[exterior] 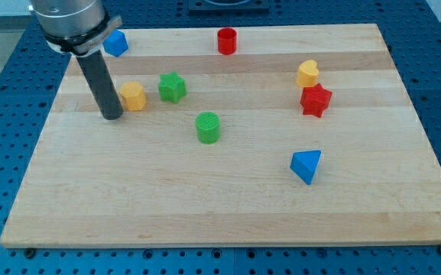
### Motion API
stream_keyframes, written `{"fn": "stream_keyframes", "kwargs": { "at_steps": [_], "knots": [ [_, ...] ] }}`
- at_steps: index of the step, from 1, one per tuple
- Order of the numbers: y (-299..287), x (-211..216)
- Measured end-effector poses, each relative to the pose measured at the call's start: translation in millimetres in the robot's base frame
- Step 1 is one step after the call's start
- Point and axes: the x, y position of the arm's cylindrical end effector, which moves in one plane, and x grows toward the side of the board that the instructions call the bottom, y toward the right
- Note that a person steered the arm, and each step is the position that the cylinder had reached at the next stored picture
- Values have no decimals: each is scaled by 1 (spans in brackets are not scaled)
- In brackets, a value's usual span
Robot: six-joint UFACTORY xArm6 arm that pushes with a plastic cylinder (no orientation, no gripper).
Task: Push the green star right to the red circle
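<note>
The green star (172, 87) lies on the wooden board in the upper left part of the view. The red circle (226, 40), a short cylinder, stands near the board's top edge, up and to the right of the star. My tip (111, 116) rests on the board at the view's left, just left of the yellow hexagon (133, 96), which sits between my tip and the green star. My tip is apart from the star.
A blue block (115, 43) sits at the top left behind the rod. A green cylinder (208, 127) is below and right of the star. A yellow heart (307, 73), a red star (316, 100) and a blue triangle (306, 166) are on the right.
</note>
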Motion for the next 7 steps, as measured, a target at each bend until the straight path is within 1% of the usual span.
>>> {"fn": "stream_keyframes", "kwargs": {
  "at_steps": [1,2,3,4,5,7],
  "knots": [
    [27,8],
    [17,57],
    [-31,70],
    [-60,67],
    [-73,58],
    [-54,53]
  ]
}}
